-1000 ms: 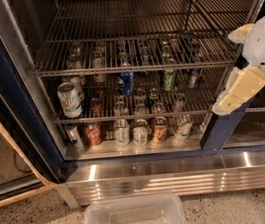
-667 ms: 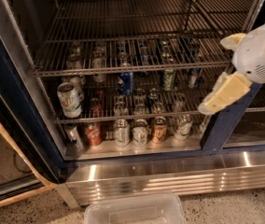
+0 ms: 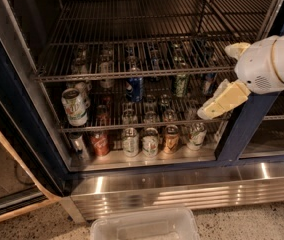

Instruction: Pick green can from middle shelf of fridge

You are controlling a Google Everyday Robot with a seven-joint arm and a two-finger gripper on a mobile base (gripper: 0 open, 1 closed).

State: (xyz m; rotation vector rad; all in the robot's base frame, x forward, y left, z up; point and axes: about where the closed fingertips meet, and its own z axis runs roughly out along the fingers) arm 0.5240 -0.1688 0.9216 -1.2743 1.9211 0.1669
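Gripper [image 3: 215, 82], fingers spread & empty, is hovering at frame right by the fridge [image 3: 242, 134] post, prob. lining up a reach-in, as green can [image 3: 181, 84] is standing center-right, deep on middle shelf [image 3: 117, 128].

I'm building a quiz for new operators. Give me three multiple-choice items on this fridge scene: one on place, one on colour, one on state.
1. The green can stands:
A) right of the blue can
B) on the floor
C) atop the fridge

2. The fridge frame is:
A) red
B) dark blue
C) white

3. The green can is:
A) lying down
B) crushed
C) upright

Answers:
1 A: it stands to the blue can's right, inside the fridge.
2 B: the frame shows dark blue.
3 C: it stands upright, and the gripper hangs apart from it at its lower right, in front of the fridge.
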